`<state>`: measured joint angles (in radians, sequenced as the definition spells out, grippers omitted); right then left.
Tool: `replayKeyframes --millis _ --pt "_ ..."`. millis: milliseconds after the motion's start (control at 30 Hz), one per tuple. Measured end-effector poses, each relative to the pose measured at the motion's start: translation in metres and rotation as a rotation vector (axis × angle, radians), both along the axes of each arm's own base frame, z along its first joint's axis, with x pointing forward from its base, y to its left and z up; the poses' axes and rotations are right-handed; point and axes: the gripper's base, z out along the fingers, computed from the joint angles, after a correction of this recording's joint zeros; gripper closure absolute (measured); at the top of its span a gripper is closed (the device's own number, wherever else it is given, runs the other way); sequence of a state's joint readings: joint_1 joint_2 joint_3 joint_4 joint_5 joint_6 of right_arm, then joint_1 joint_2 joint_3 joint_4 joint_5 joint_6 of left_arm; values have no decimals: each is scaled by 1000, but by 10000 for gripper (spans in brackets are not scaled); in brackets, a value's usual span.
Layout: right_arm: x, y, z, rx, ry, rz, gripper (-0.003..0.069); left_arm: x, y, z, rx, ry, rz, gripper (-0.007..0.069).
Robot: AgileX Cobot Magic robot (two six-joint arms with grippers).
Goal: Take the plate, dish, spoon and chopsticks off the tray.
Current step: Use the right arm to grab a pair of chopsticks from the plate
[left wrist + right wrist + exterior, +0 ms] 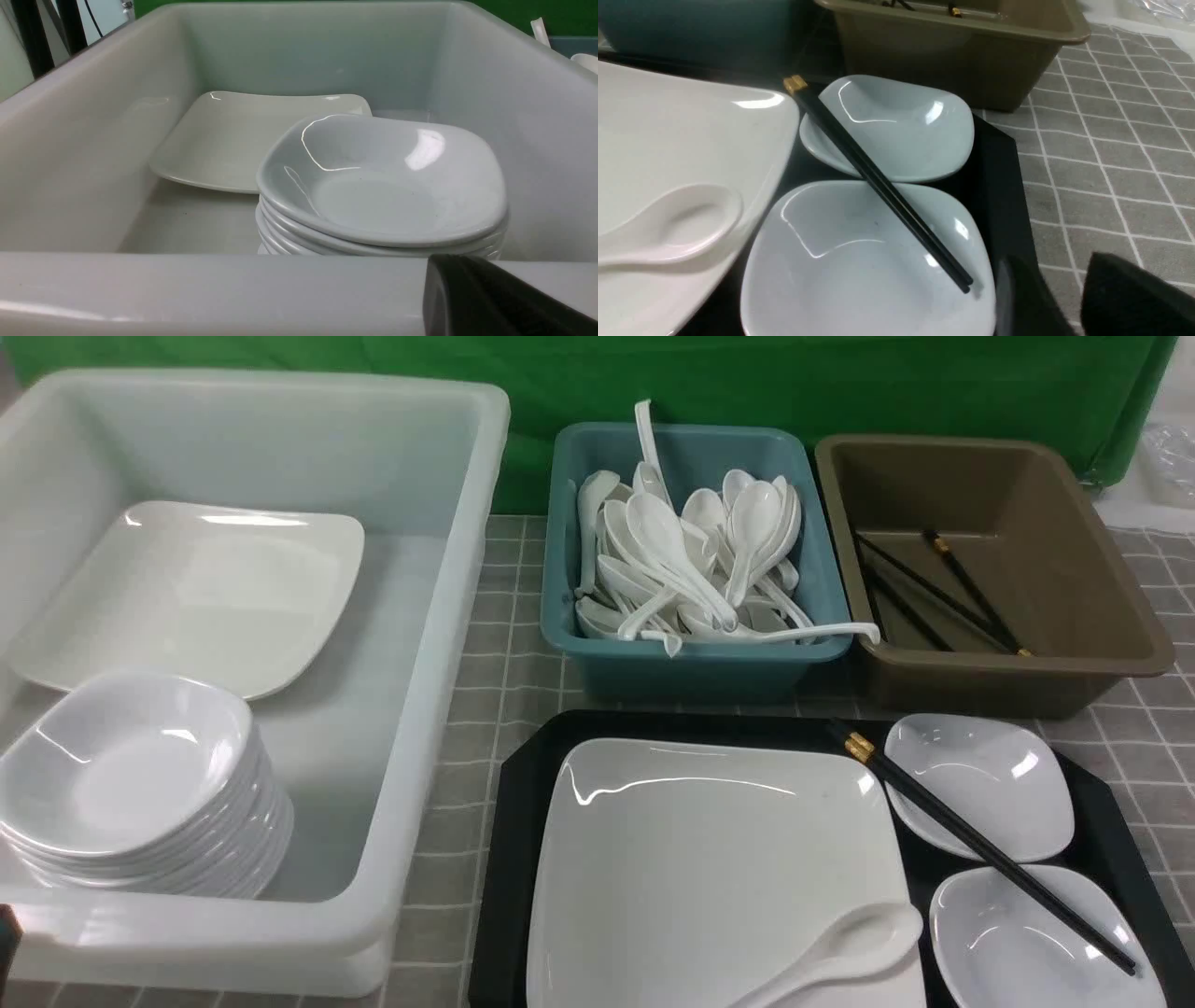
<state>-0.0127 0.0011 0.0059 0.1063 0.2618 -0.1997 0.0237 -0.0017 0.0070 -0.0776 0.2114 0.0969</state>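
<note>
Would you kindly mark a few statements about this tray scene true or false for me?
1. The chopsticks lie across the far bowl and the near bowl on the tray. True.
2. The spoon rests on the plate. True.
3. The brown tub holds spoons. False: it holds black sticks; the spare spoons fill the teal tub.
4. The white bin is empty. False: it holds a square dish and a stack of bowls.
</note>
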Motion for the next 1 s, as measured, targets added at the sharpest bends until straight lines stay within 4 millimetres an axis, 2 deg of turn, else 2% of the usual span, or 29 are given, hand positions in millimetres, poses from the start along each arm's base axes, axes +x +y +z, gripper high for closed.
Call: replayKeyframes --millis 267,333,500,667,800,867,900,933,1000 --pt "0 0 0 0 0 0 419 0 0 1 -8 -11 1 620" --pt "0 0 0 0 0 0 419 1 -1 5 -113 -59 6 620" --pt "0 0 0 1 0 0 419 0 2 21 -513 -241 32 620" --pt "0 0 0 1 0 0 419 -2 8 31 -726 -367 48 620" --pt "0 0 0 1 0 0 419 -4 4 42 -729 -341 21 620" --pt "0 0 0 1 0 0 419 -6 -1 70 -588 -276 -13 620" --pt "0 0 0 1 0 0 419 -6 -1 72 -557 -270 -14 620" --pt "0 0 0 1 0 0 419 -4 -3 89 -423 -199 -24 620" --pt "0 0 0 1 0 0 419 3 -6 107 -281 -97 -48 620"
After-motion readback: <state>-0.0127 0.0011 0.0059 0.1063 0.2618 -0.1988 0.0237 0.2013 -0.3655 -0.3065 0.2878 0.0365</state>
